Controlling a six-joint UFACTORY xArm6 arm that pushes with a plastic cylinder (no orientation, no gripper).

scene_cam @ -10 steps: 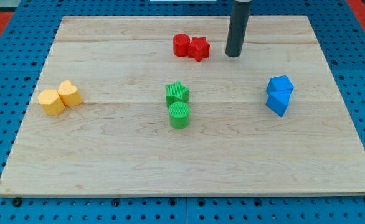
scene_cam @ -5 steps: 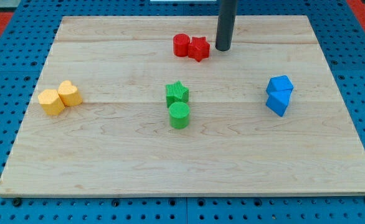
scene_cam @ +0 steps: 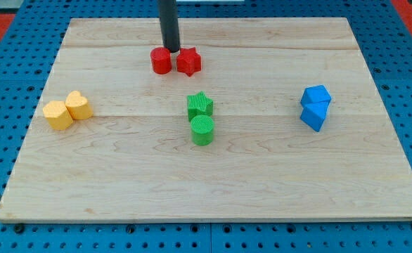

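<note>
My tip [scene_cam: 170, 50] stands near the view's top, left of centre, right behind the gap between a red cylinder [scene_cam: 161, 61] and a red star [scene_cam: 188, 61], seemingly touching both. The two red blocks sit side by side, cylinder on the left. Below them, mid-board, a green star [scene_cam: 200, 105] sits just above a green cylinder [scene_cam: 202, 130]. The rod rises out of the view's top.
Two yellow blocks [scene_cam: 67, 109] lie together at the view's left. Two blue blocks [scene_cam: 315, 107] are stacked close at the view's right. All rest on a pale wooden board [scene_cam: 213, 183] over a blue pegboard surface.
My tip swept from the right of the red pair to the view's left. Both red blocks shifted left and slightly down with it.
</note>
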